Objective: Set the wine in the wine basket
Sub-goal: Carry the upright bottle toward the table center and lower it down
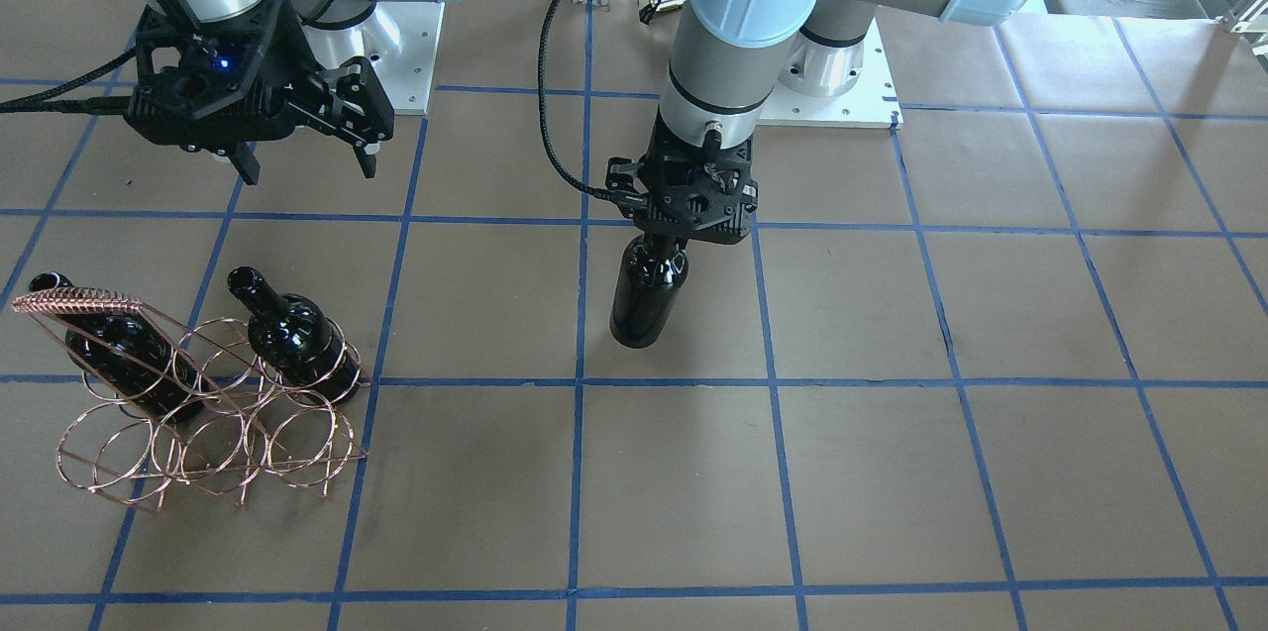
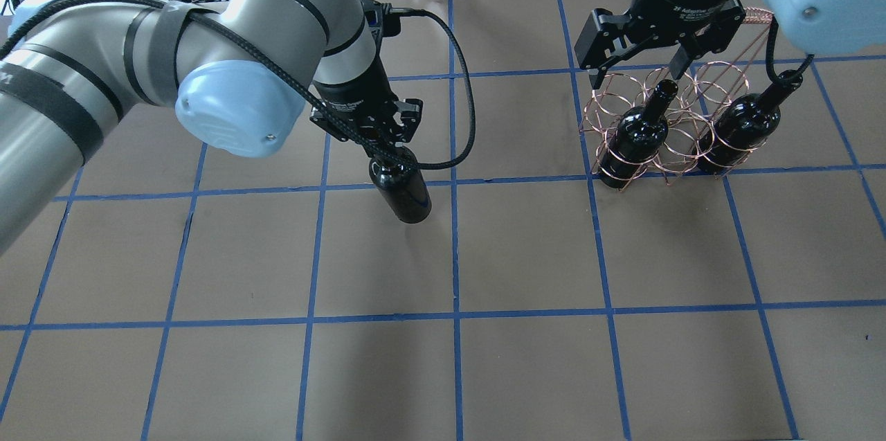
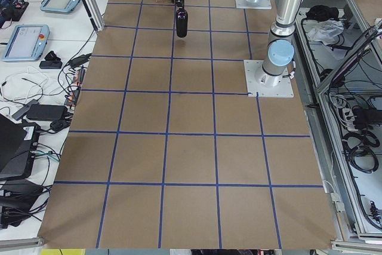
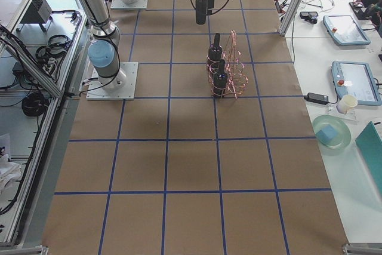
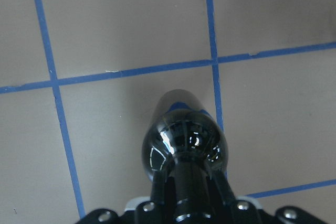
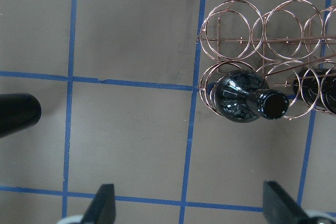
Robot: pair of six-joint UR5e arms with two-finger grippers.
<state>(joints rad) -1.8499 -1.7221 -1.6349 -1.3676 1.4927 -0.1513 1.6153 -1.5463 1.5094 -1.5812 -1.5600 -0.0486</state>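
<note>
My left gripper [image 2: 385,154] is shut on the neck of a near-black wine bottle [image 2: 401,186] and holds it upright over the table's middle. The bottle also shows in the front view [image 1: 646,294] and in the left wrist view [image 5: 184,145]. I cannot tell whether its base touches the table. The copper wire wine basket [image 2: 663,163] stands to the right and holds two more bottles, one [image 2: 640,133] at its left end and one [image 2: 740,124] at its right end. My right gripper [image 2: 638,73] is open and empty, hovering above and behind the basket [image 6: 233,22].
The table is brown paper [image 2: 526,254] with a grid of blue tape lines. The two arm base plates [image 1: 832,86] are at the robot's side. Beyond the table in the exterior right view, a side bench holds tablets and a cup [image 4: 347,103].
</note>
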